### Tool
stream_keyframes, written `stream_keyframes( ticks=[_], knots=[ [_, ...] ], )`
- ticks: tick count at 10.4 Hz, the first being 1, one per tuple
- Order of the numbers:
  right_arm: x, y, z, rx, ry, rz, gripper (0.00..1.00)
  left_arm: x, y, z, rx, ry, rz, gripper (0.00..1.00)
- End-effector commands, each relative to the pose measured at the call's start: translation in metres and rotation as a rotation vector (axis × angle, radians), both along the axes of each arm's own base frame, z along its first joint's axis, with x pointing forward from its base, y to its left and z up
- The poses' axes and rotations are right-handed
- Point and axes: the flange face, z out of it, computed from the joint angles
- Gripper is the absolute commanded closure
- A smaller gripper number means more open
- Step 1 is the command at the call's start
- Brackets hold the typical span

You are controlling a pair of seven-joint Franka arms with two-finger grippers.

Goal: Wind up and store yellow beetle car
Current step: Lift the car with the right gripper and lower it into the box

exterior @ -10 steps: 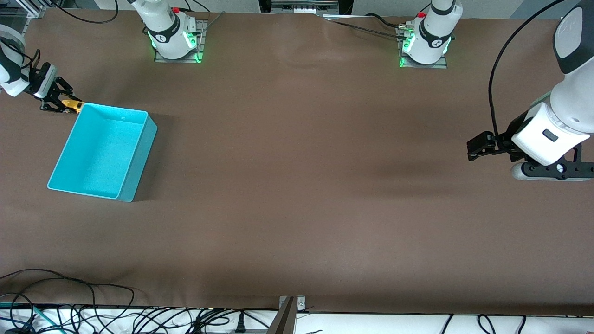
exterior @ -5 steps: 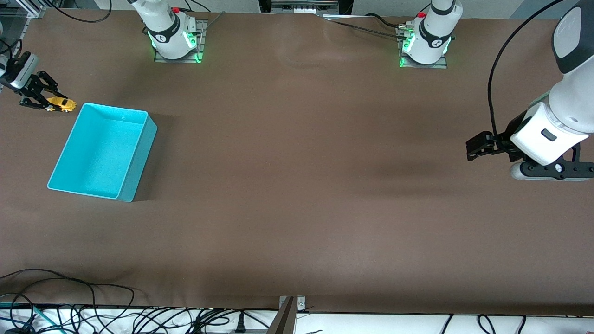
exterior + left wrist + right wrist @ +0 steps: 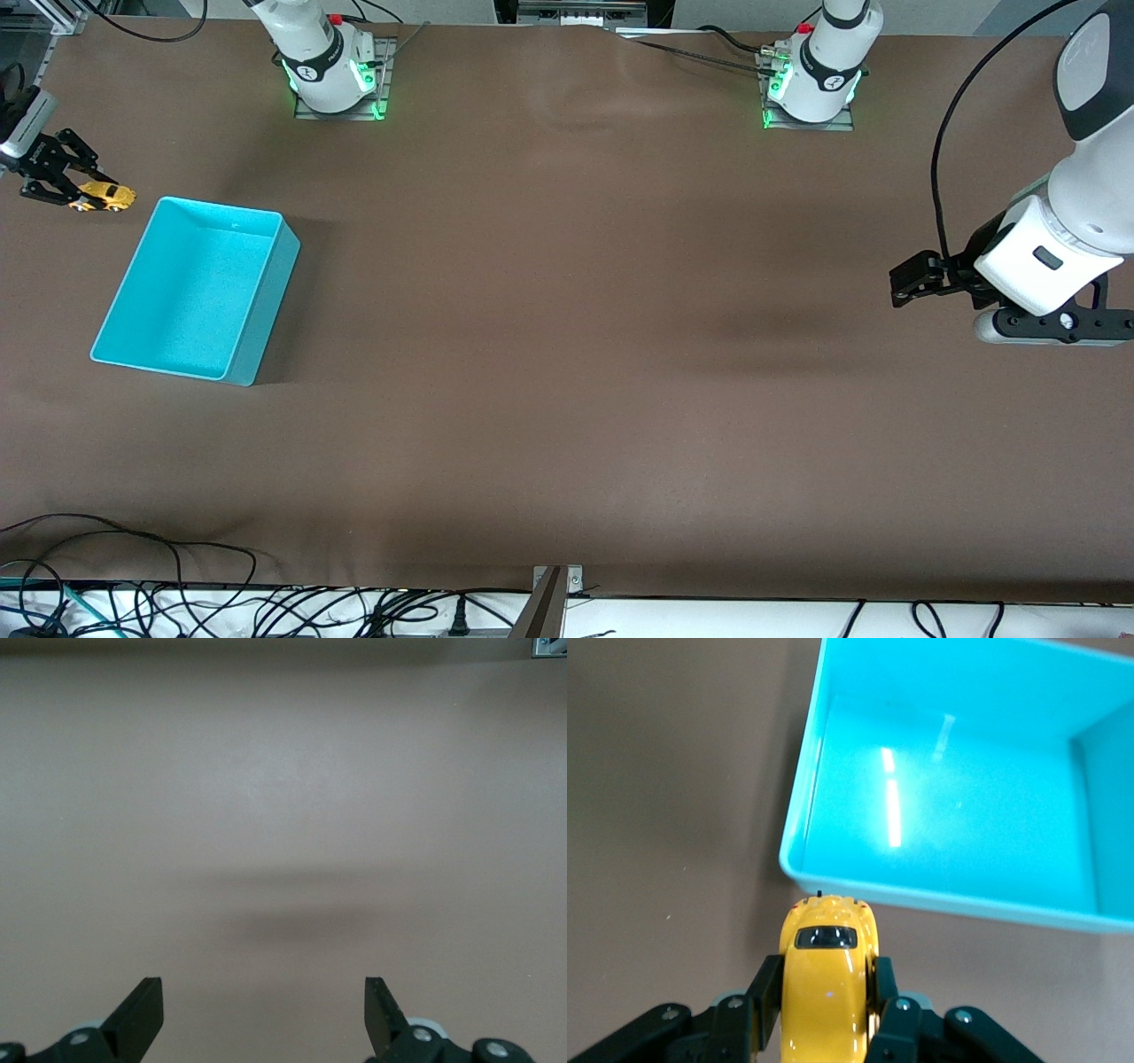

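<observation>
Right wrist view: right gripper (image 3: 826, 1010) clamps yellow beetle car (image 3: 826, 983).

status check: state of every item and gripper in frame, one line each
yellow beetle car: clamped between the right gripper's fingers, outside the bin, beside its rim.
cyan bin: upright, open-topped, nothing in it.
right gripper: shut on the car, at the right arm's end of the table.
left gripper: open, holding nothing, over bare table at the left arm's end; that arm waits.
</observation>
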Motion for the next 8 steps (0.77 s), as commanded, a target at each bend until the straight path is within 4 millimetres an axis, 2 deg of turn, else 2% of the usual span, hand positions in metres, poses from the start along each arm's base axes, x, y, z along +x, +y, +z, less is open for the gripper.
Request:
stream_keyframes(
  ticks=[1, 4, 5, 6, 7, 8],
  knots=[
    [0.035, 0.025, 0.013, -0.036, 0.016, 0.126, 1.00, 0.001, 0.001, 0.006, 0.007, -0.005, -0.017, 0.00],
    [0.097, 0.102, -0.009, -0.142, 0.185, 0.234, 1.00, 0.001, 0.001, 0.006, 0.007, -0.004, -0.017, 0.00],
    [0.114, 0.123, -0.003, -0.171, 0.215, 0.288, 1.00, 0.001, 0.001, 0.006, 0.007, -0.005, -0.017, 0.00],
    [0.121, 0.136, -0.007, -0.125, 0.264, 0.309, 1.00, 0.001, 0.001, 0.006, 0.007, -0.004, -0.017, 0.00],
    [0.139, 0.162, 0.005, -0.128, 0.274, 0.303, 1.00, 0.001, 0.004, 0.006, 0.008, -0.005, -0.012, 0.00],
    [0.148, 0.179, 0.040, -0.180, 0.226, 0.281, 1.00, 0.001, 0.005, 0.006, 0.009, -0.004, -0.009, 0.00]
  ],
)
